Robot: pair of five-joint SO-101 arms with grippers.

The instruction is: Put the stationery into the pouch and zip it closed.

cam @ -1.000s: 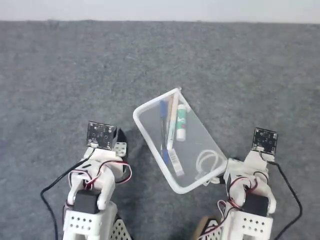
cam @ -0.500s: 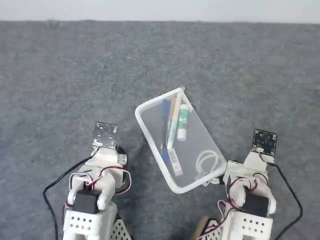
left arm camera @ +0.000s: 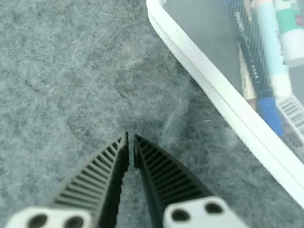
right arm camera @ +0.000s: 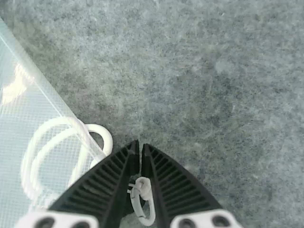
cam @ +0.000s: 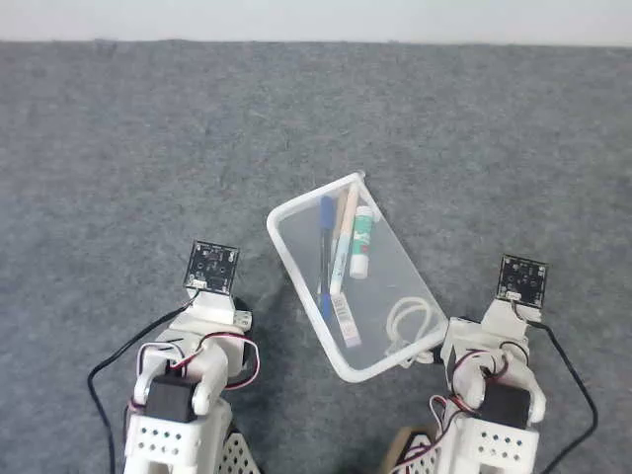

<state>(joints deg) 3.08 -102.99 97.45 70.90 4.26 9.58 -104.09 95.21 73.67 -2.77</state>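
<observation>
Clear pouch (cam: 395,269) lies slantwise mid-worktop (cam: 118,148) between the two arms, with a blue pen (cam: 325,259) and a white-and-green tube (cam: 360,243) inside it and a coiled white cord (cam: 410,321) under it. Right pincer (right arm camera: 140,145) sits at the pouch corner nearest the arm bases, jaws pinched together on the white zip pull (right arm camera: 142,188). Left pincer (left arm camera: 131,138) hangs over grey felt just beside the pouch's white zip edge, jaws narrow, almost touching, gripping nothing.

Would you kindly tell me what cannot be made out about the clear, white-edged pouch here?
High view: the right arm hides the near corner of the clear, white-edged pouch.
Left wrist view: the frame edge cuts off the blue pen.
Right wrist view: the right gripper hides what the small white loop inside it is tied to.
</observation>
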